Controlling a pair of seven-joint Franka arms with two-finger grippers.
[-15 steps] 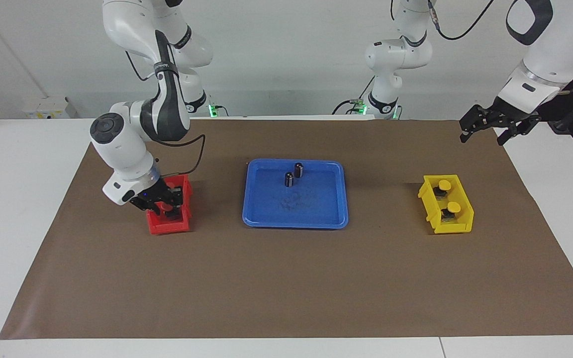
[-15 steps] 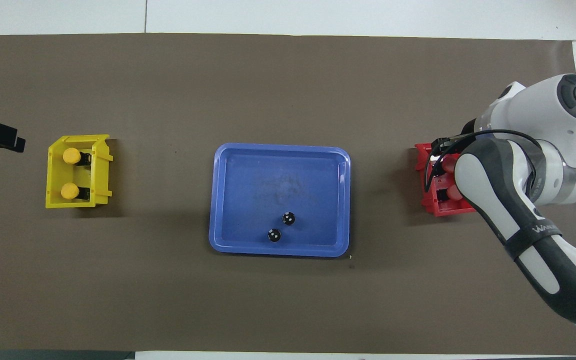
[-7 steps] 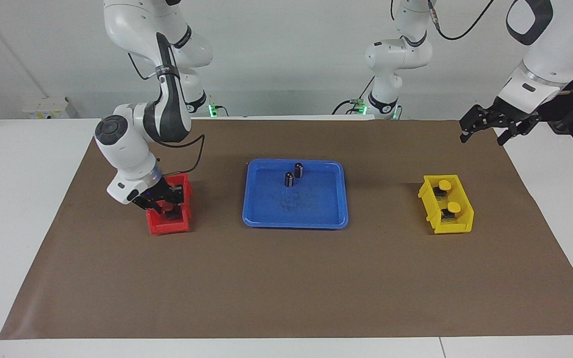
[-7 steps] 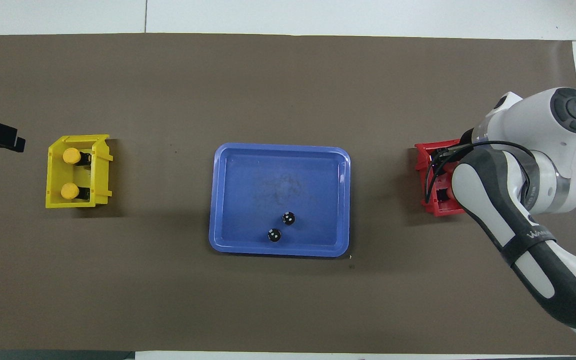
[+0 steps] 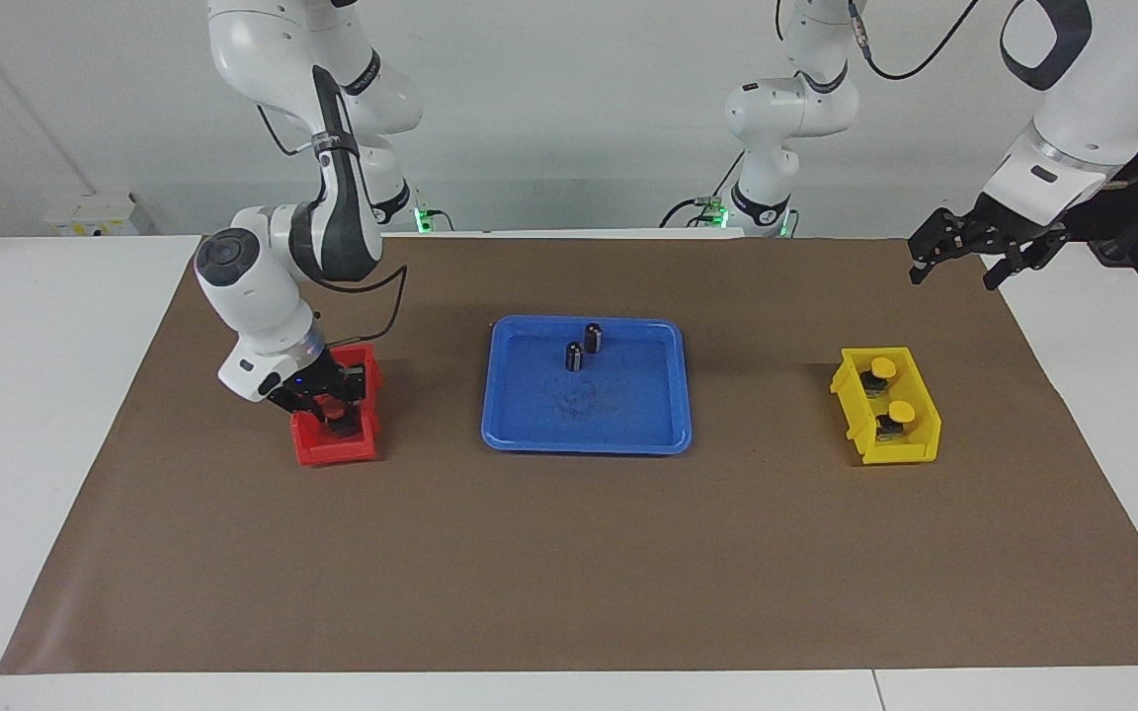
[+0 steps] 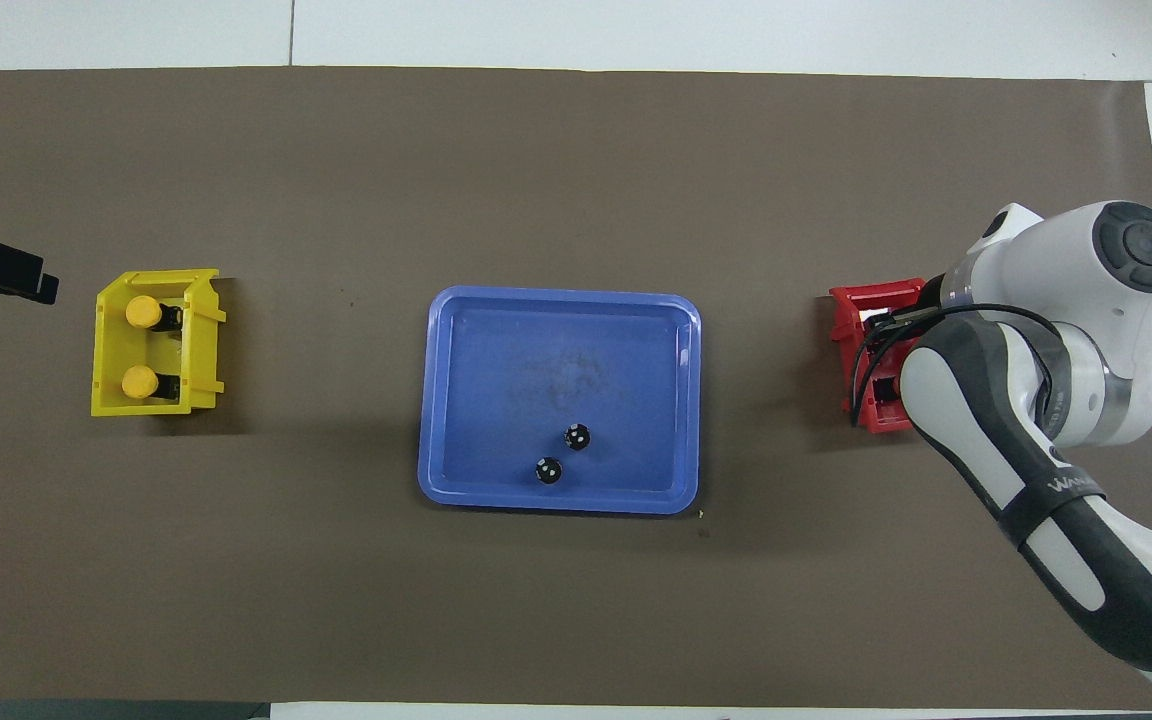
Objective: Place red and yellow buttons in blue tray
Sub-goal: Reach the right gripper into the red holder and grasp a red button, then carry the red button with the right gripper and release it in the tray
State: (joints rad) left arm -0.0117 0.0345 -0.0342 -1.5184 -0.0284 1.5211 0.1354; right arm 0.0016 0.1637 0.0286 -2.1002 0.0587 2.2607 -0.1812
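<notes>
Since a second ago, right arm shifted slightly toward the robots' side; its right pincer (image 5: 332, 408) sits lower in the red bin (image 5: 336, 446), fingers narrowing around something red. Whether a grip has formed, I cannot tell. Left pincer (image 5: 959, 259) hangs released, waiting over the tabletop corner, at about 1 o'clock of the yellow bin (image 5: 890, 452) in the facing view.

Progress: nothing delivered. Blue tray (image 5: 529, 434) at centre holds only two black cylinders (image 5: 584, 348). Red buttons (image 5: 337, 407) in the red bin, at 9 o'clock of the tray in that view, mostly hidden by the pincer. Both yellow buttons (image 5: 891, 390) lie in their bin at 3 o'clock. All four remain.
</notes>
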